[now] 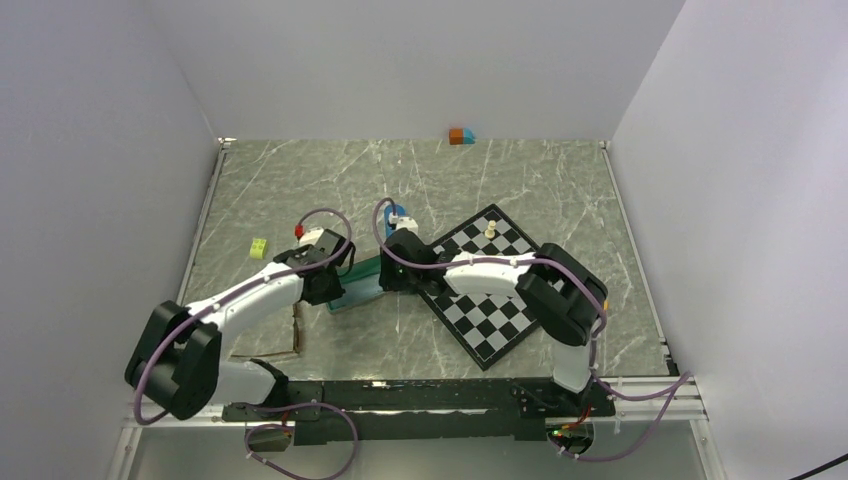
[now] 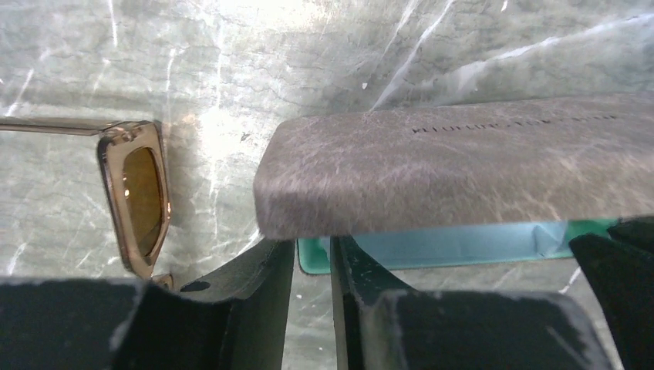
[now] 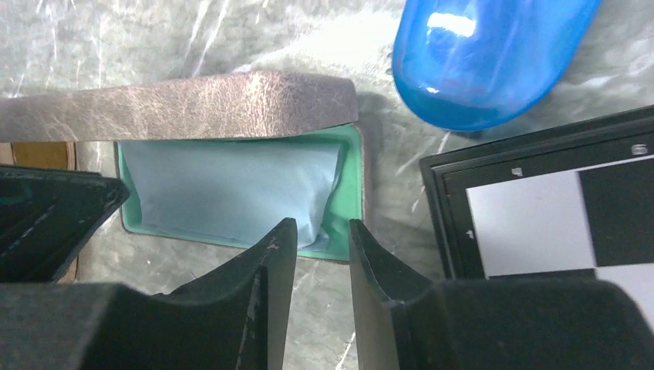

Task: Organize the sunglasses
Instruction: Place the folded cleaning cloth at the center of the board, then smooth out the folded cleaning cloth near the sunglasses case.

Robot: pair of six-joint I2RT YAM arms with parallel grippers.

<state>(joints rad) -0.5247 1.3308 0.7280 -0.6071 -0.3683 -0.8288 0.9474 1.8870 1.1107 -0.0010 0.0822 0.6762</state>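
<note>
The brown-framed sunglasses (image 2: 139, 196) lie on the table left of an open case, and their thin frame shows by my left arm in the top view (image 1: 297, 335). The case has a grey suede lid (image 2: 463, 166) raised over a green tray (image 3: 343, 231) holding a light-blue cloth (image 3: 231, 189). My left gripper (image 2: 312, 247) is at the case's end, its jaws a narrow gap apart with nothing between them and its tips at the lid's lower edge. My right gripper (image 3: 322, 227) is open and empty over the tray's near rim. The purple pair is out of view.
A blue capsule-shaped case (image 3: 486, 62) lies just behind the green tray. A chessboard (image 1: 490, 290) with a white piece (image 1: 491, 230) lies under my right arm. A yellow brick (image 1: 259, 247) sits at the left, and an orange and blue block (image 1: 461, 136) at the back wall.
</note>
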